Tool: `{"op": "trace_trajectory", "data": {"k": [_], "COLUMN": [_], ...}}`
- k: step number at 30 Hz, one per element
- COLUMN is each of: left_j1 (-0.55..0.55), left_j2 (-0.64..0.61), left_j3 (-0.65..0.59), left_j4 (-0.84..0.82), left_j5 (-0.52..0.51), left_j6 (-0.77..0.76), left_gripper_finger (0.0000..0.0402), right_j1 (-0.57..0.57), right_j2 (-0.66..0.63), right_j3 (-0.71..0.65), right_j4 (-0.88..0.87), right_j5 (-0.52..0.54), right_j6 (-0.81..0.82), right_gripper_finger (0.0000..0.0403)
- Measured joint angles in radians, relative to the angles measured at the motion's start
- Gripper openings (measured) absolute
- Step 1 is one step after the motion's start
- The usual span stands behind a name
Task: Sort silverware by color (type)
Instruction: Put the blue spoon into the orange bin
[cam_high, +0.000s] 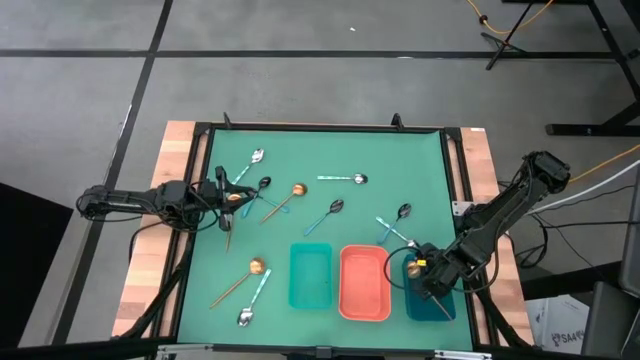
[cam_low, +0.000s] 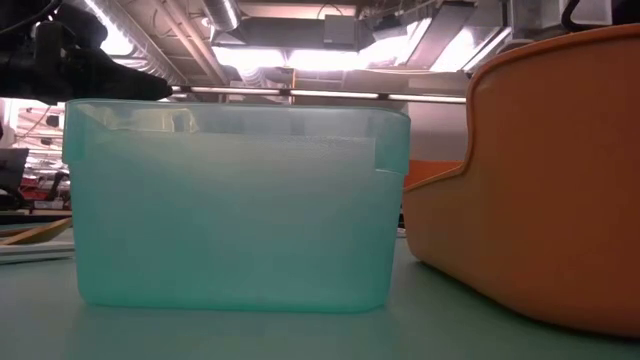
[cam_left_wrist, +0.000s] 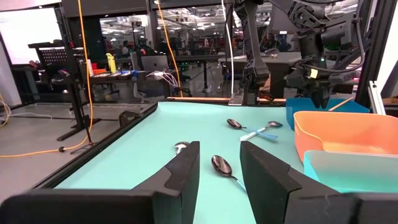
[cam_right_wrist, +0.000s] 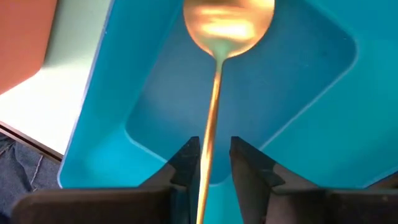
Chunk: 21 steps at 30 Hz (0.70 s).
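My right gripper (cam_right_wrist: 214, 146) points steeply down over the dark blue tray (cam_right_wrist: 298, 93) at the table's near right. It is open. A gold spoon (cam_right_wrist: 228, 25) lies in that tray with its bowl on the tray floor. Its thin handle (cam_right_wrist: 213, 106) runs up between the spread fingers. My left gripper (cam_left_wrist: 219, 155) waits level and open at the table's left edge. Just beyond it lie a dark spoon (cam_left_wrist: 222, 165) and a silver spoon (cam_left_wrist: 180, 147). Several more spoons lie on the green mat (cam_high: 330, 150), among them a gold one (cam_high: 290, 195) and a silver one (cam_high: 345, 179). My right gripper's fingers (cam_right_wrist: 186, 155) stand on either side of the gold spoon's handle (cam_right_wrist: 210, 134), which passes along the gap between them. The gap is wider than the handle. I cannot tell whether either finger touches it.
A teal tray (cam_high: 310, 277) and a coral tray (cam_high: 365, 283) stand side by side left of the blue one near the front edge. A gold spoon (cam_high: 245, 275) and a silver spoon (cam_high: 250, 305) lie at the near left. Wooden borders (cam_high: 150, 260) flank the mat.
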Motion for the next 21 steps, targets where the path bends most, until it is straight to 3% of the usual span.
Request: {"op": "trace_trajectory", "data": {"k": [8, 21], "left_j1": [0.000, 0.000], "left_j2": [0.000, 0.000], "left_j3": [0.000, 0.000], "left_j4": [0.000, 0.000], "left_j5": [0.000, 0.000], "left_j6": [0.000, 0.000], "left_gripper_finger": [0.0110, 0.0110], "right_j1": [0.000, 0.000], "right_j2": [0.000, -0.001], "right_j3": [0.000, 0.000], "right_j4": [0.000, 0.001], "right_j5": [-0.003, -0.094], "right_j6": [0.000, -0.003], "right_gripper_finger": [0.0076, 0.0076]}}
